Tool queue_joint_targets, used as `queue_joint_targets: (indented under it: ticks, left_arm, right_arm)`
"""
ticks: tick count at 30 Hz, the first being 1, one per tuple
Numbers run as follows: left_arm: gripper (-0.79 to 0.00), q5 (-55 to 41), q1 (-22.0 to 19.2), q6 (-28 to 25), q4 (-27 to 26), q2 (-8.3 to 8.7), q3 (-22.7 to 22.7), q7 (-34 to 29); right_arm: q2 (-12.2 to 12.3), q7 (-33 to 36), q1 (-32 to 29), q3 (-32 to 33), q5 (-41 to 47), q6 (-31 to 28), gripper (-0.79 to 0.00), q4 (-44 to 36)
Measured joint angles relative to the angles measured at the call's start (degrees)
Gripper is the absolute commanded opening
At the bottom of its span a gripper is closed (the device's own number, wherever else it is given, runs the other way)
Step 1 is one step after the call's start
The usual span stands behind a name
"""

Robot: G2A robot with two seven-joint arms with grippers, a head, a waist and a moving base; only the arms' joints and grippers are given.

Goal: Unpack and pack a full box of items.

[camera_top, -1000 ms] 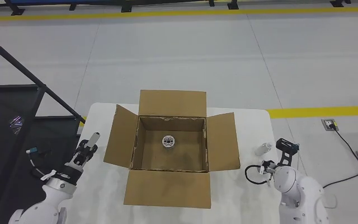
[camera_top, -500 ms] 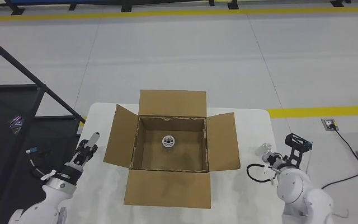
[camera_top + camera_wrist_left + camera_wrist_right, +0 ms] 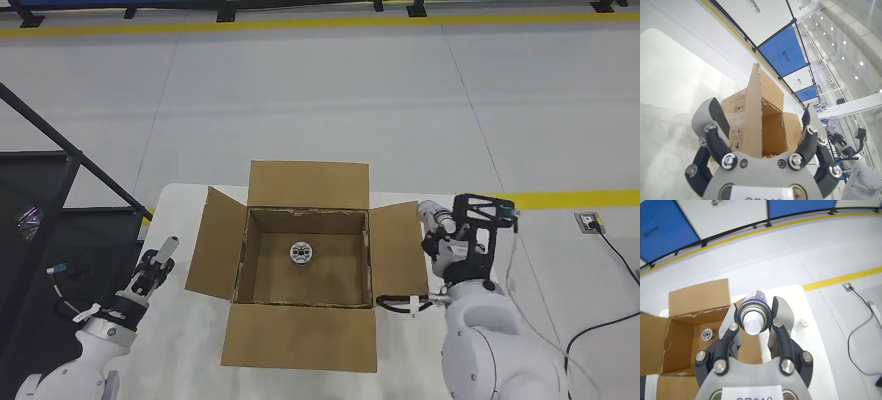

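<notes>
Cardboard box (image 3: 308, 183), one item (image 3: 301, 252) inside, right hand (image 3: 755, 306) pinching one can (image 3: 754, 315), left hand (image 3: 761, 111) spread

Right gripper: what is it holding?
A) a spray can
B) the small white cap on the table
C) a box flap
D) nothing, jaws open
A: in the right wrist view the right gripper is closed on the sides of a spray can with a purple label.

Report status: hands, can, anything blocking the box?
Left hand open, left of box. Right hand shut on spray can, by the right flap. Flaps open, one small round item inside; opening unobstructed.
</notes>
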Motion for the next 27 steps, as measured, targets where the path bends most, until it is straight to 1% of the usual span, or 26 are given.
queue_joint_targets:
  ticks: [3, 5, 9, 12, 15, 18, 22, 24, 26, 27]
  left_arm:
    - [0.000, 0.00, 0.00, 0.00, 0.00, 0.00, 0.00, 0.00]
    - [0.000, 0.00, 0.00, 0.00, 0.00, 0.00, 0.00, 0.00]
    - [0.000, 0.00, 0.00, 0.00, 0.00, 0.00, 0.00, 0.00]
    - [0.000, 0.00, 0.00, 0.00, 0.00, 0.00, 0.00, 0.00]
    - [0.000, 0.00, 0.00, 0.00, 0.00, 0.00, 0.00, 0.00]
    - [0.000, 0.00, 0.00, 0.00, 0.00, 0.00, 0.00, 0.00]
    - [0.000, 0.00, 0.00, 0.00, 0.00, 0.00, 0.00, 0.00]
    - [0.000, 0.00, 0.00, 0.00, 0.00, 0.00, 0.00, 0.00]
    - [0.000, 0.00, 0.00, 0.00, 0.00, 0.00, 0.00, 0.00]
    - [0.000, 0.00, 0.00, 0.00, 0.00, 0.00, 0.00, 0.00]
  right_arm:
    - [-0.85, 3.42, 7.31, -5.72, 0.83, -4.79, -0.785, 8.39]
    - [-1.52, 5.73, 11.69, -8.92, 1.62, -6.71, -0.785, 14.03]
    - [-3.43, 12.00, 20.68, -14.85, 3.13, -7.45, -0.785, 28.20]
    - [-4.87, 13.90, 25.49, -17.27, 6.32, -7.09, -0.785, 37.67]
    - [-5.94, 12.11, 28.27, -18.07, 9.97, -7.05, -0.785, 45.52]
    - [-6.88, 9.45, 29.54, -19.32, 11.70, -6.63, -0.785, 52.28]
    - [-8.11, 6.82, 31.22, -20.62, 13.85, -6.21, -0.785, 59.65]
    - [-8.74, 5.87, 32.13, -21.44, 13.53, -4.81, -0.785, 63.00]
    - [-9.30, 4.92, 32.75, -21.99, 13.67, -3.98, -0.637, 65.11]
    - [-9.60, 4.25, 33.08, -22.15, 13.88, -3.60, -0.613, 66.25]
